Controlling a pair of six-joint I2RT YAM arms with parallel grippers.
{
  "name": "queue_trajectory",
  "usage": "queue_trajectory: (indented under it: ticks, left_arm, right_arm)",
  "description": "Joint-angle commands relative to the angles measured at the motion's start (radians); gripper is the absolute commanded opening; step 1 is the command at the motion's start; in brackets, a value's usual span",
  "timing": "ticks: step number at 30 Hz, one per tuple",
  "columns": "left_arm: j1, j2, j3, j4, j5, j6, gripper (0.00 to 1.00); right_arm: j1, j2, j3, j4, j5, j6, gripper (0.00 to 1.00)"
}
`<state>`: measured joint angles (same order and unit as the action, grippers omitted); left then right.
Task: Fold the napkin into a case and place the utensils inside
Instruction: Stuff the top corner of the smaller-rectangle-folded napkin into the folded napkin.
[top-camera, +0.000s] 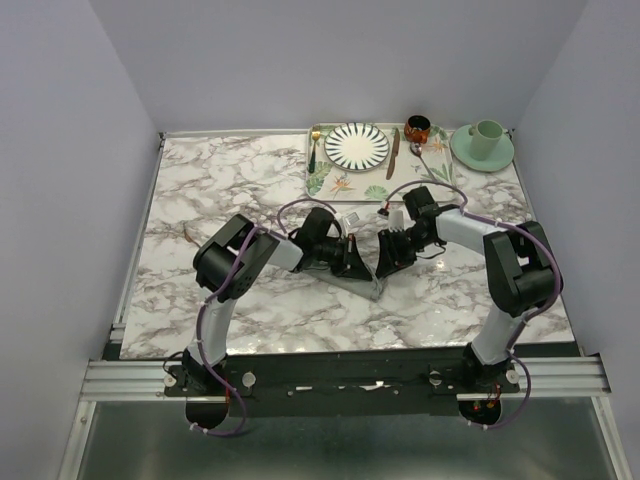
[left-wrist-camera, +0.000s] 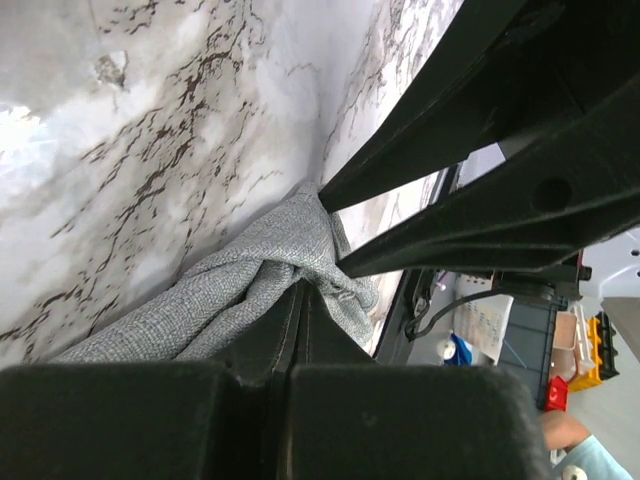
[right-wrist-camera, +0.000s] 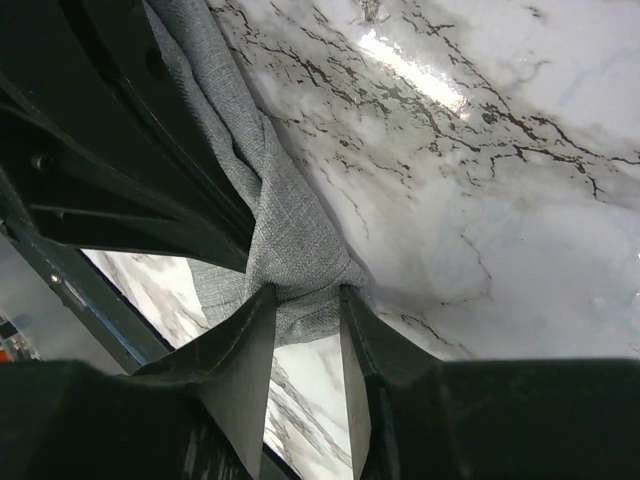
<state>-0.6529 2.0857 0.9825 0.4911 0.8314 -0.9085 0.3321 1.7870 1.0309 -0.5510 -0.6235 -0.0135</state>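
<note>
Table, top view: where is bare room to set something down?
Bare marble: the table at far left, beside the tray, and the near strip before the arm bases. Crowded: far right, and the centre around the napkin.

A white marble-patterned table (top-camera: 230, 190), veined in grey and brown, was enclosed on three sides by plain pale lavender walls (top-camera: 330, 60). Its near edge was bordered by an aluminium rail (top-camera: 130, 378), below which a dull grey floor panel (top-camera: 330, 450) was seen. A soft overhead glare (right-wrist-camera: 400, 50) was reflected in the glossy tabletop.
</note>
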Motion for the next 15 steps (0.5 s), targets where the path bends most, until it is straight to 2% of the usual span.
queue_trajectory:
  ticks: [1,4,11,15]
  left_arm:
    - [-0.024,0.000,0.010,-0.039,-0.132,0.005,0.00]
    - [-0.022,0.010,0.010,-0.039,-0.144,0.000,0.00]
    - [-0.001,0.008,-0.007,-0.152,-0.216,0.039,0.00]
    - [0.001,-0.028,-0.022,-0.100,-0.166,0.054,0.00]
  right_arm:
    - [0.010,-0.029,-0.032,-0.012,-0.025,0.010,0.41]
    - [0.010,-0.043,-0.035,-0.013,-0.018,0.010,0.43]
    - [-0.008,-0.069,-0.028,-0.040,0.018,0.009,0.43]
    - [-0.022,-0.089,-0.008,-0.063,0.001,0.006,0.42]
